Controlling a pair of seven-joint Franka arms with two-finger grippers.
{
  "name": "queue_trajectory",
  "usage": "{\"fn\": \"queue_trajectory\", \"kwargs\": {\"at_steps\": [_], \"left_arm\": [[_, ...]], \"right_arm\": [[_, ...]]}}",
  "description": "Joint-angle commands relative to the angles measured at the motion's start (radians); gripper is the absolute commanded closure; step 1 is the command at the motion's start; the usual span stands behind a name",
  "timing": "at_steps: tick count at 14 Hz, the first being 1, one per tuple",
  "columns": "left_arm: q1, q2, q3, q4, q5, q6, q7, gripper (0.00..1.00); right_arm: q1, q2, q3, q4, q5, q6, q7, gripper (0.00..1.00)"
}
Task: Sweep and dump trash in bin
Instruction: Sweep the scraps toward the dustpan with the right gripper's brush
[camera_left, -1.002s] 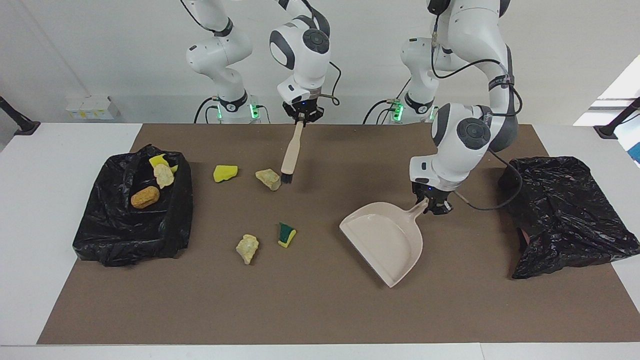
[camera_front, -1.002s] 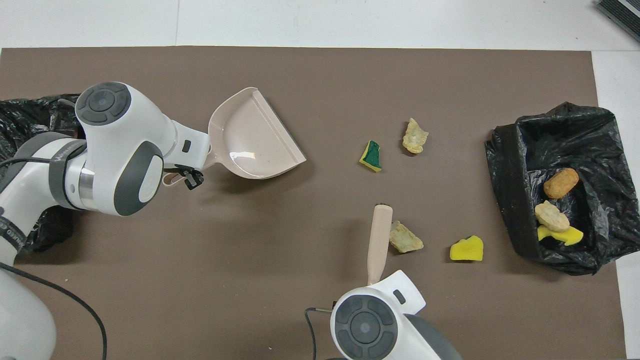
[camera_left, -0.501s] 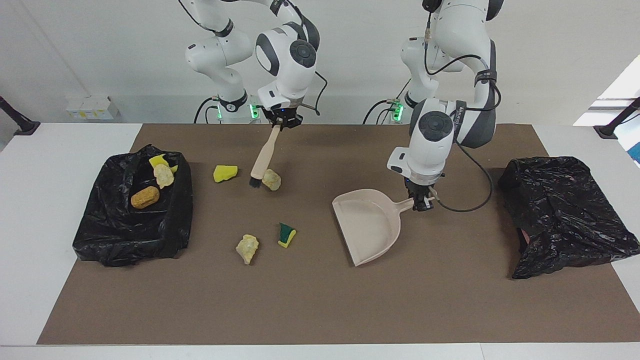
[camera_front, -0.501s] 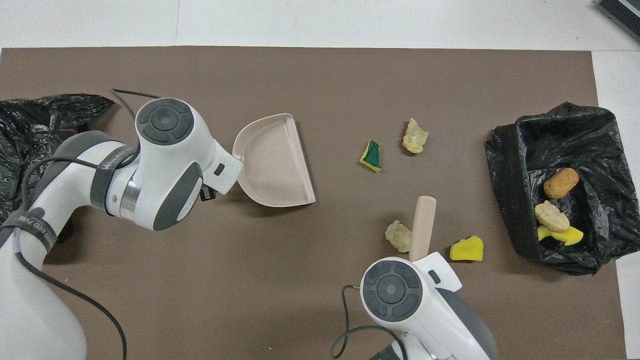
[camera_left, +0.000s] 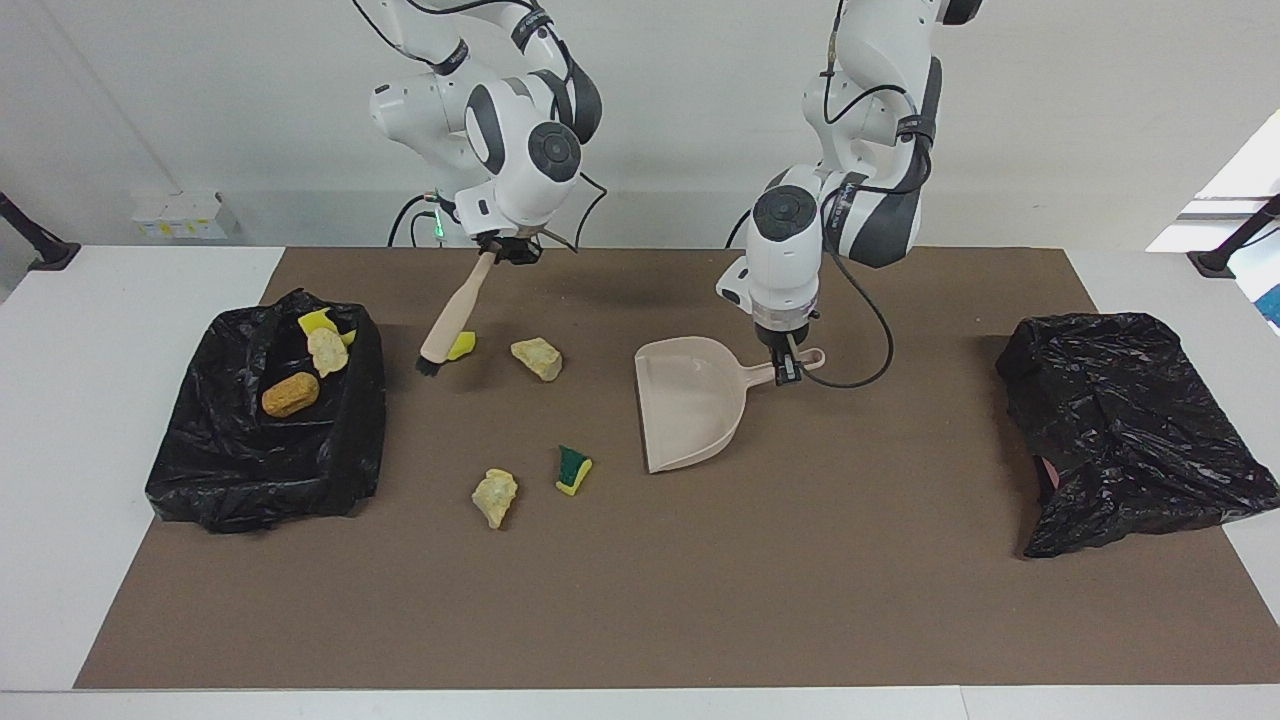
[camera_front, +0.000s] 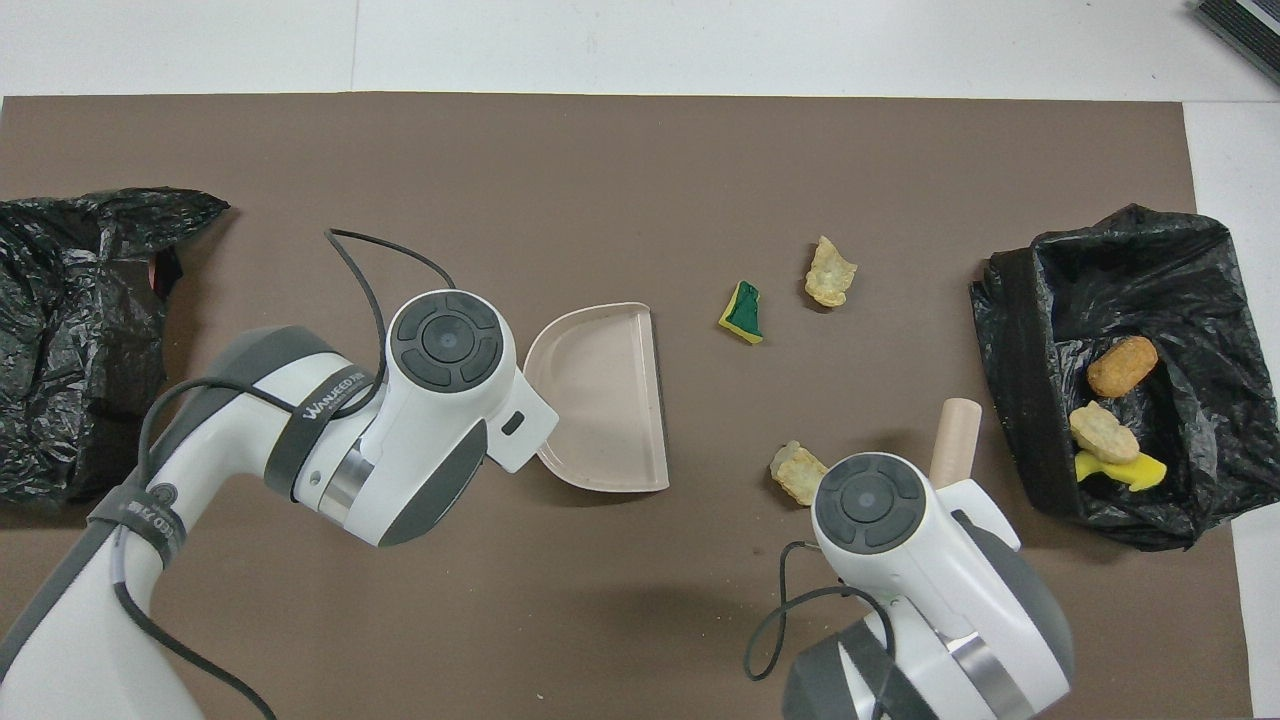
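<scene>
— So, where do your two tools stand right now?

— Your right tool (camera_left: 503, 250) is clamped on the handle of the brush (camera_left: 447, 320), which slants down toward the right arm's end of the counter (camera_left: 120, 300). The dark bristles sit at the mat (camera_left: 640, 600), just beside a yellow sponge chunk (camera_left: 461, 345) that the brush partly hides. Your left tool (camera_left: 788, 362) is pinched on the handle of the beige dustpan (camera_left: 690, 405), and the pan lies flat on the mat with its open lip facing the right arm's end.

— And the trash?

— Four scraps are loose on the mat. Besides that yellow chunk, a pale stone-like lump (camera_left: 537, 358) lies between the brush and the dustpan. Farther from the robots you have a green-and-yellow sponge wedge (camera_left: 572, 469) and, just beside it, a second pale lump (camera_left: 495, 496) — both apart from the pan's lip.

— Anything in the bin?

— Three pieces rest in the black-bagged bin (camera_left: 230, 470) at the right arm's end: an orange-brown bread-like lump (camera_left: 290, 394), a pale lump (camera_left: 327, 350) and a yellow sponge piece (camera_left: 317, 322) touching it.

— What sits at the left arm's end?

— A second black bag (camera_left: 1130, 430), heaped over something you cannot make out.
</scene>
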Motion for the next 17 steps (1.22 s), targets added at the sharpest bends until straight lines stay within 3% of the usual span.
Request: {"fn": "queue_trajectory", "kwargs": {"at_steps": [1,6,9,11,13,17], "left_arm": [[-0.036,-0.074,0.011,-0.095,0.020,0.026,-0.069,1.00],[-0.064,-0.076,0.011,-0.120,0.020,0.052,-0.134,1.00],[-0.067,-0.074,0.011,-0.120,0.020,0.058,-0.155,1.00],[-0.067,-0.074,0.010,-0.120,0.018,0.060,-0.163,1.00],[-0.066,-0.074,0.010,-0.120,0.014,0.058,-0.181,1.00],[-0.067,-0.074,0.010,-0.120,0.012,0.057,-0.197,1.00]], "right_arm": [[-0.059,-0.118,0.011,-0.150,-0.018,0.064,-0.056,1.00],[-0.094,-0.273,0.009,-0.333,0.000,0.080,-0.141,1.00],[-0.139,-0.274,0.008,-0.339,0.057,0.089,-0.222,1.00],[-0.121,-0.262,0.009,-0.334,0.161,0.144,-0.254,1.00],[-0.044,-0.184,0.011,-0.318,0.227,0.250,-0.232,1.00],[-0.025,0.027,0.017,-0.068,0.268,0.272,-0.227,1.00]]}}
